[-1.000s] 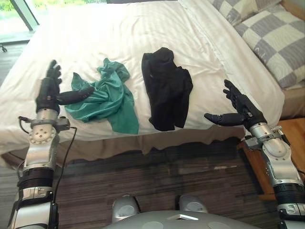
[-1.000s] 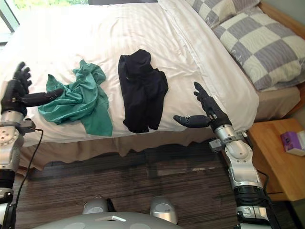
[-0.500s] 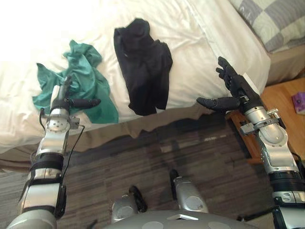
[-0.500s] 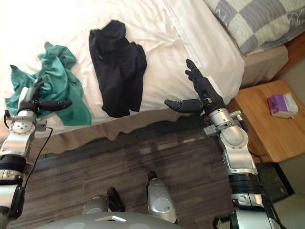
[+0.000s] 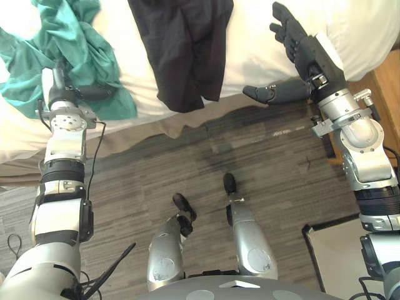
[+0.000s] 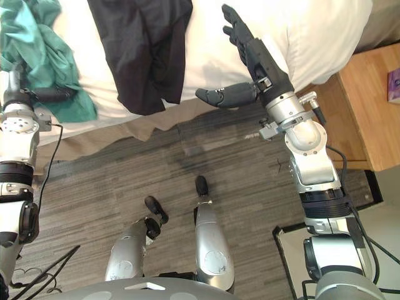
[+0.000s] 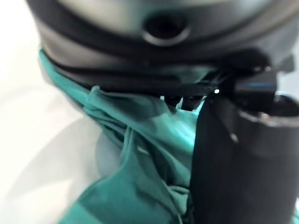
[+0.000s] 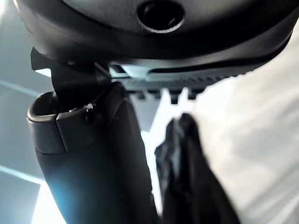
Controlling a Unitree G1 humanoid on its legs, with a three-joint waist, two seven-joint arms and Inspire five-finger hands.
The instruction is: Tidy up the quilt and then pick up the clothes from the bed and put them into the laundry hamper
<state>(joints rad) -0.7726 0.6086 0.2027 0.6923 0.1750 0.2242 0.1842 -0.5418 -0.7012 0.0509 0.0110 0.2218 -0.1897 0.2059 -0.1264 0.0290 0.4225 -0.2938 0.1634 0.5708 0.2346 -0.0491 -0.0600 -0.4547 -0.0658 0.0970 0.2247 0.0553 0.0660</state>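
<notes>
Left hand (image 5: pixel 59 87) lay on teal cloth (image 5: pixel 78 44) at bed (image 5: pixel 256 53) edge, fingers straight, thumb out, apparently set to gather it. Right hand (image 5: pixel 300 50) spread, empty, beside black garment (image 5: pixel 184 44). Both clothes on bed.

We record a white quilt (image 5: pixel 250 53) spread over the bed, its surface largely smooth, its near edge draped over the side of the mattress. Two garments lie on it close to that edge. The teal garment (image 5: pixel 69 37) sits on the left, crumpled into loose folds and ridges, with one pointed flap trailing down toward the quilt's edge. The black garment (image 5: pixel 184 44) lies to its right, apart from it, with a strip of white quilt between them. It is flatter, elongated, creased along its length, and its lower end reaches the quilt's near edge.
</notes>
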